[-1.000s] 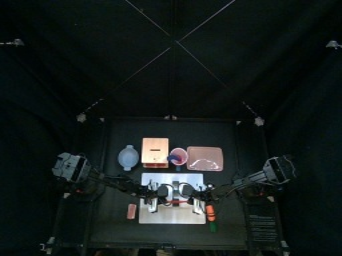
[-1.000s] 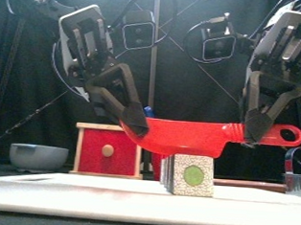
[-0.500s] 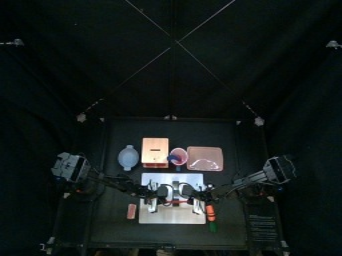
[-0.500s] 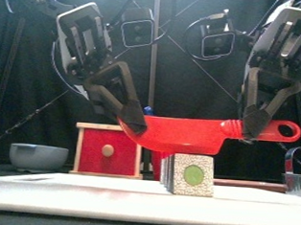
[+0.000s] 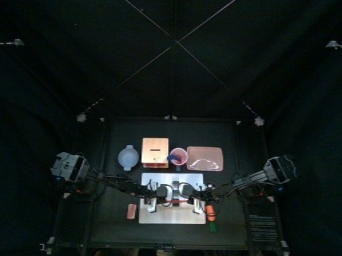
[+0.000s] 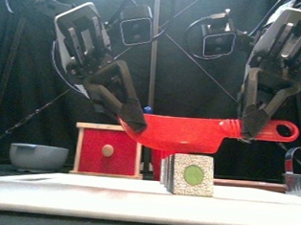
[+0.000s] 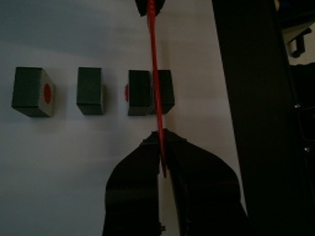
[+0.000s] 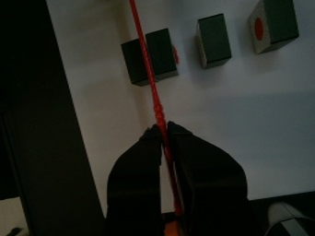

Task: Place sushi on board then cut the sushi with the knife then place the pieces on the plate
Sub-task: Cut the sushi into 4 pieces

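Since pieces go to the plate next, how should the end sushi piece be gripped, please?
Likely from above, pinching the end sushi piece across its two flat sides: it lies apart from its neighbour on the white cutting board, so both sides are free.

From above, the left gripper and right gripper cover the middle of the white board, with some sushi showing between them. A small red thing off the board's left edge and another at its right edge are too small to identify. At table height one sushi piece hides the row behind it, and the metal cutter is cut off at the picture's right edge. In each wrist view the jaws hide one end of the red knife.
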